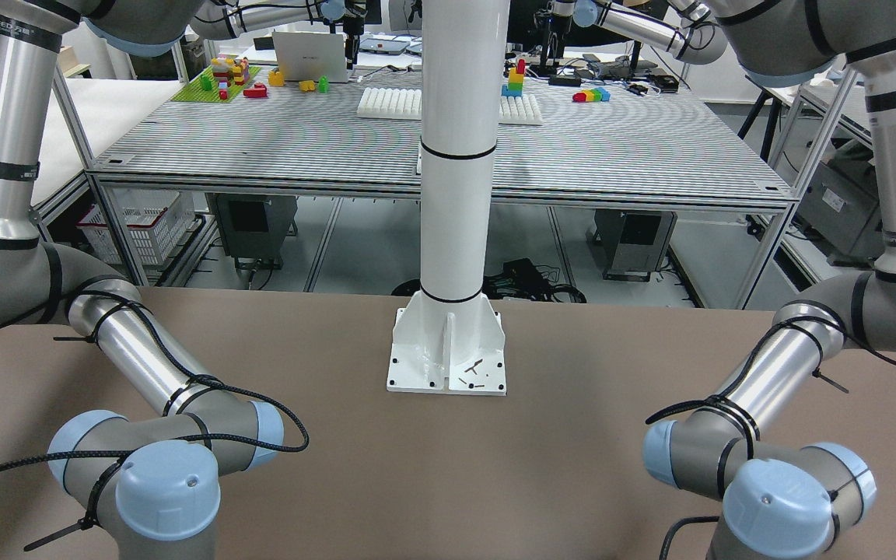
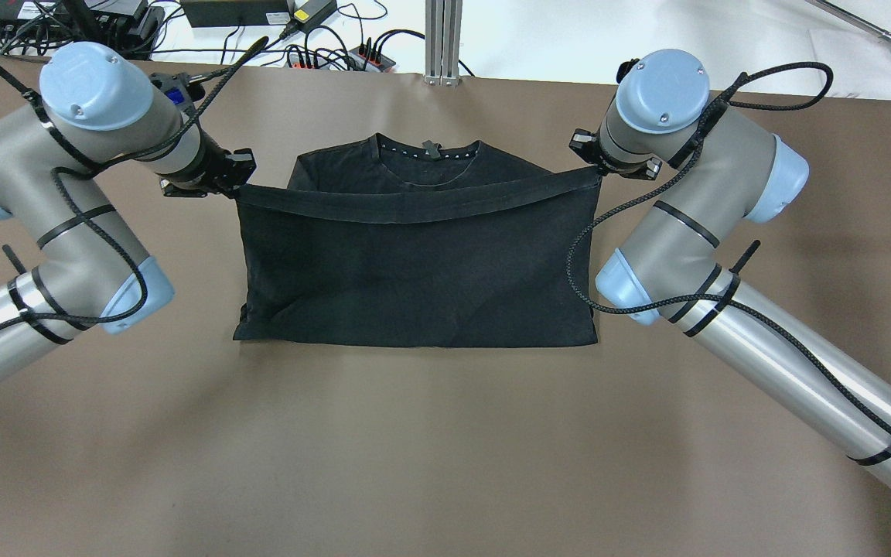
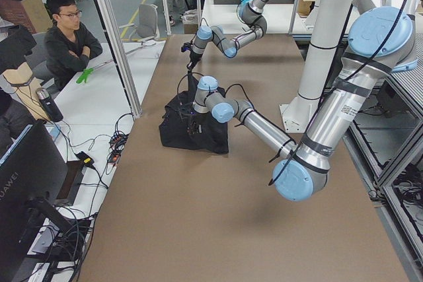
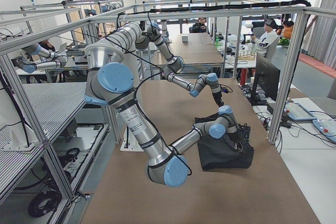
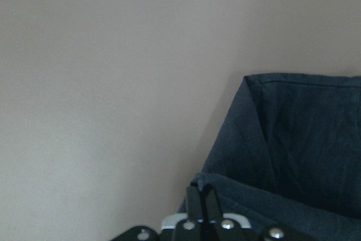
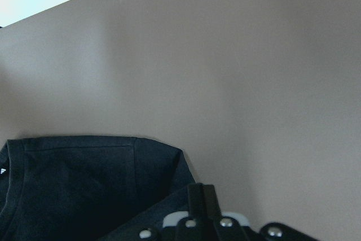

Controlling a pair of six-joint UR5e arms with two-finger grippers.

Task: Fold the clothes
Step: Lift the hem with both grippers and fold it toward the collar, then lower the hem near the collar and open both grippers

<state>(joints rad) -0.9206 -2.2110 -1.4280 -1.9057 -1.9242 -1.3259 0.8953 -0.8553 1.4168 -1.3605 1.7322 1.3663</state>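
**Q:** Where is the shirt?

**A:** Nearest me, the black garment (image 2: 414,294) lies on the brown table (image 2: 414,464). Its near edge looks like a crease where the cloth doubles back. Farther out, the hem (image 2: 414,207) runs as a band strung between my two pincers, raised off the cloth beneath. Farthest out, the collar (image 2: 426,151) with its white dots lies flat and uncovered.

**Q:** And your grip?

**A:** My left gripper (image 2: 238,182) is pinched tight on the hem's left corner, with cloth between the pressed tips. My right gripper (image 2: 595,170) is clamped the same way on the right corner.

**Q:** What might go wrong?

**A:** I judge the fold about half made.
- **Bunching:** the band sags in the middle, so laid down slack it could bunch short of the collar.
- **Skew:** the right corner sits a touch farther out than the left, and set down like that the edge would be skewed.
- **Slipping or clinging:** thin cloth may slip from a pinch if I pull the corners apart too hard. It may also cling to a tip when I let go.

**Q:** Which camera tells you most?

**A:** The overhead view gives the whole shape and the sag. Only the wrist views show my fingers (image 5: 194,204) meeting on the fabric. The front-facing view shows the white post (image 1: 456,155) and none of the shirt. The side views show the hem's lift off the table, but they are too small to read the grip.
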